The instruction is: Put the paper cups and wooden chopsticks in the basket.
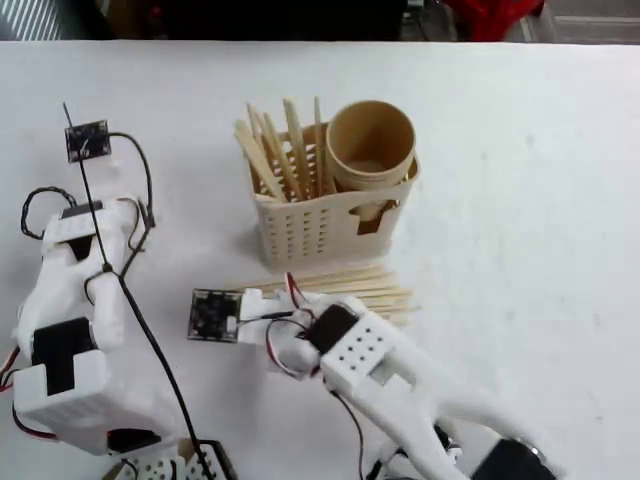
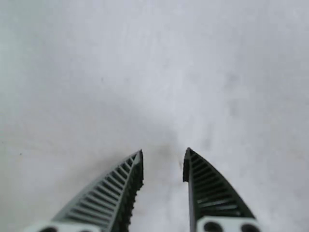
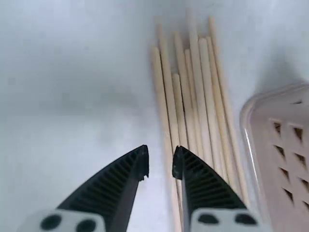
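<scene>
1. At the far left of the high view we see the white left arm over a bare part of the white table. The left gripper has its ridged dark claw parted a little. It has hold of nothing, and only tabletop lies beneath it.
2. Near the middle stands the cream perforated plastic basket. Its left compartment holds a bunch of upright pale wooden chopsticks, leaning at slightly different angles.
3. Its right compartment holds the stacked tan paper cups, mouth up. We see no other cup on the table, so we judge the cup half of the job done.
4. Just in front of the basket, a flat bundle of loose wooden chopsticks lies side by side on the table. These are what is left to move.
5. The white right arm comes in from the lower right. The right gripper is over the near edge of that bundle, beside the basket's wall. Its claw is open only a narrow gap and grips nothing. One finger overlaps the outermost sticks.
6. We reckon the task is well past halfway, with the loose bundle remaining, and probably more than one grab will be needed.
</scene>
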### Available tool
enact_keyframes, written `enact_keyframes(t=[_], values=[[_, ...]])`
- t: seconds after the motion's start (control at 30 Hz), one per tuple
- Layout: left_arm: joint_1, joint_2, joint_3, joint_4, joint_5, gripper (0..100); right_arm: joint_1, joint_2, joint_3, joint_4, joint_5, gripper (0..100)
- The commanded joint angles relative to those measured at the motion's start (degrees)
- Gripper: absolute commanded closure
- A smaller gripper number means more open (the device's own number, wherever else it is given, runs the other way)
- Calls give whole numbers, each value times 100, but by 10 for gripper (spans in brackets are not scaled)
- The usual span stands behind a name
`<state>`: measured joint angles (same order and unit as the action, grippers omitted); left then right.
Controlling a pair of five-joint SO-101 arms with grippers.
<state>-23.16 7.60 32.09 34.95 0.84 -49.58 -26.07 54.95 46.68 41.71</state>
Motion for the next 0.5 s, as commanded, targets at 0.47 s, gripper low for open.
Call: enact_keyframes(t=[0.47], values=[[84,-22,-123,-88,-70,845,189,875,26,-488,123,904]])
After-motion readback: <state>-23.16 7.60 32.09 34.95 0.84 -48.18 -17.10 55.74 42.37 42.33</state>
